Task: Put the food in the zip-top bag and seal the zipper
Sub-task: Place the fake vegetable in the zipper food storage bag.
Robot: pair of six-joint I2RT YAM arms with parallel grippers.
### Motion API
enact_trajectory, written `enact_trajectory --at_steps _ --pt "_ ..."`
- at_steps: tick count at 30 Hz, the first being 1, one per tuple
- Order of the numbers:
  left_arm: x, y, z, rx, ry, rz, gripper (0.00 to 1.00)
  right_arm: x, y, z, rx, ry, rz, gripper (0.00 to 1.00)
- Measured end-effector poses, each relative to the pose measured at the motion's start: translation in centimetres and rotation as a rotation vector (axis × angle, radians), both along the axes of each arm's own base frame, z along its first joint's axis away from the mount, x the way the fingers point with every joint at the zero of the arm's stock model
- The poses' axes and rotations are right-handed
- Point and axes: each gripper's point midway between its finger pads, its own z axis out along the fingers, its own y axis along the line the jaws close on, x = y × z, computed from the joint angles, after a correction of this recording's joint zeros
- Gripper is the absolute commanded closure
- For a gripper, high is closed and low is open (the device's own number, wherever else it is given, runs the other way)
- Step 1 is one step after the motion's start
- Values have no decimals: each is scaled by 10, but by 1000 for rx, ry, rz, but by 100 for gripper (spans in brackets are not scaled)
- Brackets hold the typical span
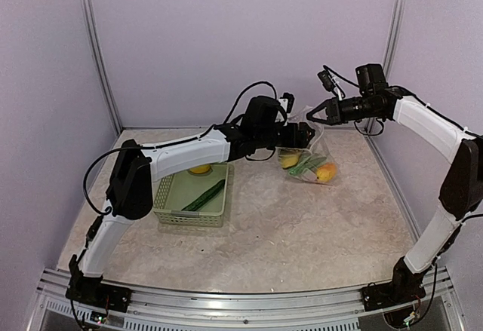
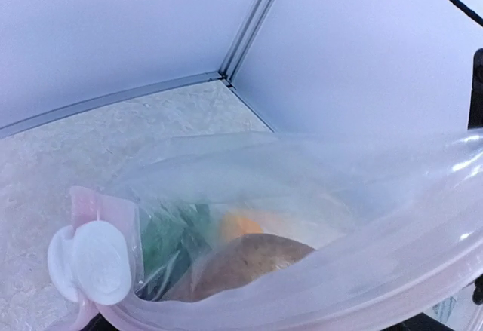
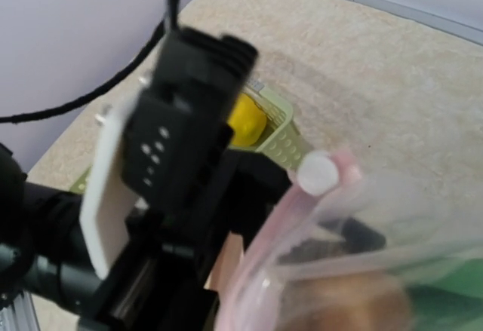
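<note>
table (image 1: 287,233): pale and stone-patterned; the basket and the bag sit on it.
basket (image 1: 189,216): pale green with slats, left of the middle, partly under the left arm.
in the basket: a yellow lemon (image 1: 199,169) at the far end and a long green cucumber (image 1: 204,195) lying slantwise.
zip-top bag (image 1: 321,146): clear, just right of the basket, bottom on the table, top pulled up.
in the bag: a yellow piece (image 1: 290,160), green pieces (image 1: 306,165) and an orange piece (image 1: 326,171).
left tool (image 1: 303,135): right at the bag's mouth; its jaws stand wide open.
right tool (image 1: 313,112): fingers pinched together on the bag's top edge, holding it up.
</note>
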Motion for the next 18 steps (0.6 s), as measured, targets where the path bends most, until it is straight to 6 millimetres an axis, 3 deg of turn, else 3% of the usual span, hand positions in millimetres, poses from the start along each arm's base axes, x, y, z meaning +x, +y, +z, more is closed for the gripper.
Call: enact_trajectory --at_steps 4,7,13,18 --pt "2 1 4 26 -45 43 6 0 0 0 3 4 -3 100" --pt "-7 1 9 63 -88 54 5 0 0 0 4 5 -4 100" --pt "-42 5 40 105 -169 34 4 0 0 2 10 5 -1 100" --pt "-75 25 78 82 -204 10 8 2 -1 4 12 -11 0 100"
